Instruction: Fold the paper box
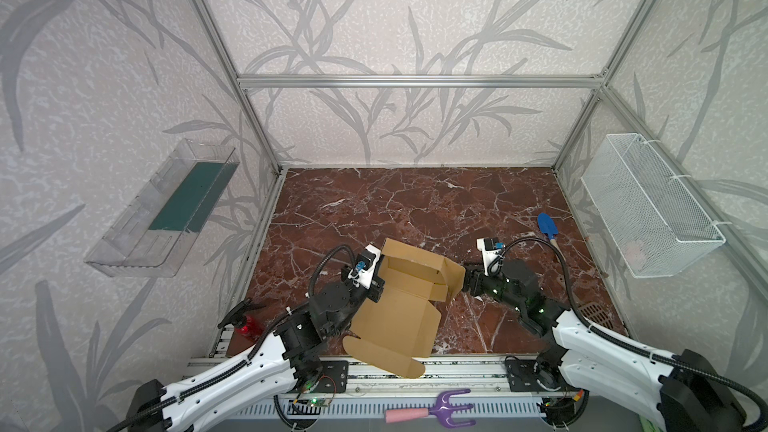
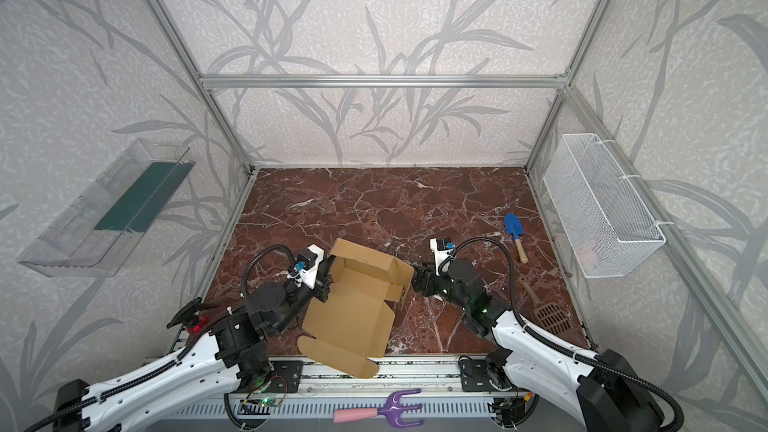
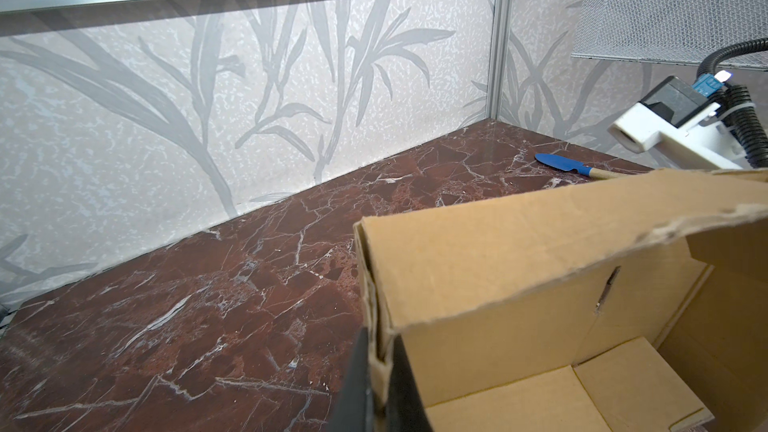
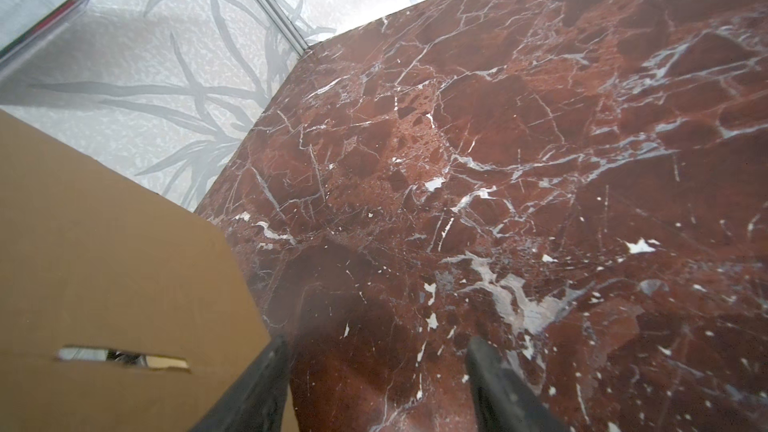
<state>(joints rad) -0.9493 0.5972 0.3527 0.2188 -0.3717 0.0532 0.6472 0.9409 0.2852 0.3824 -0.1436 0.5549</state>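
Item one, task piece: tan corrugated cardboard paper box (image 1: pixel 399 317), half erected, at 6 o'clock on the red-brown veined marble table (image 1: pixel 415 201). Its far walls stand up, while its lid panel with rounded tabs lies toward me and overhangs the table's near edge. Item two: left claw (image 3: pixel 378 367), at the box's 9 o'clock side, pinched tight on the upright side wall, with cardboard sandwiched between the black fingers (image 3: pixel 355 392). Item three: right claw (image 4: pixel 374 355), at the box's 3 o'clock side, jaws spread wide over bare marble and gripping nothing. One finger (image 4: pixel 257 384) sits just beside the slotted flap's outer face; I cannot tell whether it touches. Remaining stock I log: blue-bladed, wooden-handled hand trowel (image 1: pixel 545 224) at the table's 2 o'clock; brown perforated plastic scoop (image 2: pixel 548 317) at 4 o'clock; red spray bottle with black trigger (image 1: pixel 248 324) at 8 o'clock; purple hand rake with pink handle (image 1: pixel 432 411) off the table at 6 o'clock; white wire-mesh basket (image 1: pixel 648 209) on the 3 o'clock wall; clear plastic tray (image 1: pixel 162 218) on the 9 o'clock wall.
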